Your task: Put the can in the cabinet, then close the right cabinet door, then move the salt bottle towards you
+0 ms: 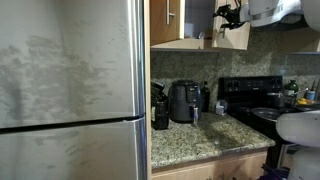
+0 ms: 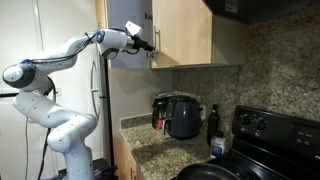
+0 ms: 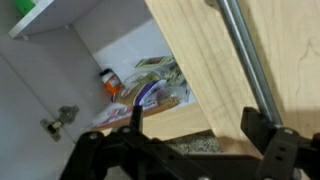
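You are holding the black two-finger claw with its fingers spread wide apart and nothing between them, up at the light-brown wooden wall cabinet. In the wrist view the flat light-brown right cabinet door is standing open and filling the frame from 12 to 3 o'clock. Its slim silver bar handle is running down towards your right finger and looks close to it. The door's inner edge is slanting from 12 towards 5 o'clock, so the open room is lying at 10 o'clock, into the pale interior. There, what looks like a small orange bottle with a dark cap is sitting on the shelf at 10 o'clock from the claw, beside some crumpled packets and clear of your fingers. Only this view is showing the shelf contents clearly. In both exterior views the claw is hanging at the cabinet's open side, well above the speckled granite counter. Down there a small white squat bottle is standing just beside the black rounded air fryer, at its 4 o'clock, near the black stove. The tall steel fridge is filling the frame's left half in an exterior view.
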